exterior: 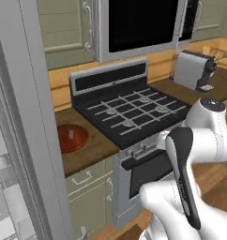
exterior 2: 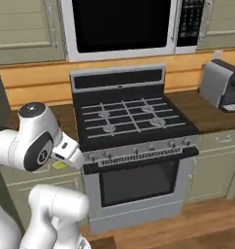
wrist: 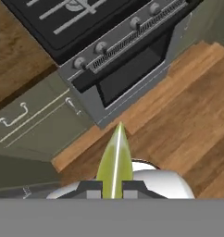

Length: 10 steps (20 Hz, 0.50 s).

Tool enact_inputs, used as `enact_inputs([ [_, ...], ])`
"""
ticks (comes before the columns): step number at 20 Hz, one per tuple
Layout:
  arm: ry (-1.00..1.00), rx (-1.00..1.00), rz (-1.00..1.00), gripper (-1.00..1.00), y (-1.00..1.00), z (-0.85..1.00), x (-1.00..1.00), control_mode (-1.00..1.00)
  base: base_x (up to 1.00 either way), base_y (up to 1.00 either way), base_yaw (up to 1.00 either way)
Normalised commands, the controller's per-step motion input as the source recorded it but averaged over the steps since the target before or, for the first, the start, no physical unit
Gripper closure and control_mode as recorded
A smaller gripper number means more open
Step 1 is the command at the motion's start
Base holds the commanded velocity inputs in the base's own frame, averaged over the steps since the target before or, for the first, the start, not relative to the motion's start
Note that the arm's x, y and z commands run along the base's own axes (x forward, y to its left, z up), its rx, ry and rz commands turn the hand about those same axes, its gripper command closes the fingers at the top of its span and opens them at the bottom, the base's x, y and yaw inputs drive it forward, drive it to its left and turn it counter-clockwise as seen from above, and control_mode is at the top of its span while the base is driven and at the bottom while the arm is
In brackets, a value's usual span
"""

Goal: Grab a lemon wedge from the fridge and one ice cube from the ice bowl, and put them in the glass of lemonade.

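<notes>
The lemon wedge (wrist: 115, 159) is a yellow-green sliver that stands up between my two dark fingertips, and my gripper (wrist: 113, 189) is shut on it. In the hand view it hangs over the wooden floor in front of the oven. A small yellow-green bit of the lemon wedge (exterior 2: 58, 165) peeks out under my white hand at the left counter edge. The fridge (exterior: 31, 117) has its grey door standing open at the far left, with pale shelves below. On the brown counter between fridge and stove sits the reddish-brown ice bowl (exterior: 71, 138). The glass of lemonade is out of view.
A black gas stove (exterior 2: 131, 119) with a knob row and oven door sits in the middle. A microwave (exterior 2: 122, 24) hangs above it. A grey coffee machine (exterior 2: 219, 82) stands on the right counter. Sage-green drawers (wrist: 21, 115) and wooden floor (wrist: 188, 102) lie below.
</notes>
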Motion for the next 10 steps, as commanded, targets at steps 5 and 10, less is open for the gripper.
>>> enact_inputs([
  [5,0.00,0.00,0.00,1.00,0.00,0.00,0.00,1.00,0.17,0.00,1.00],
  [10,0.00,0.00,0.00,1.00,0.00,0.00,0.00,1.00,0.59,-0.12,0.93],
])
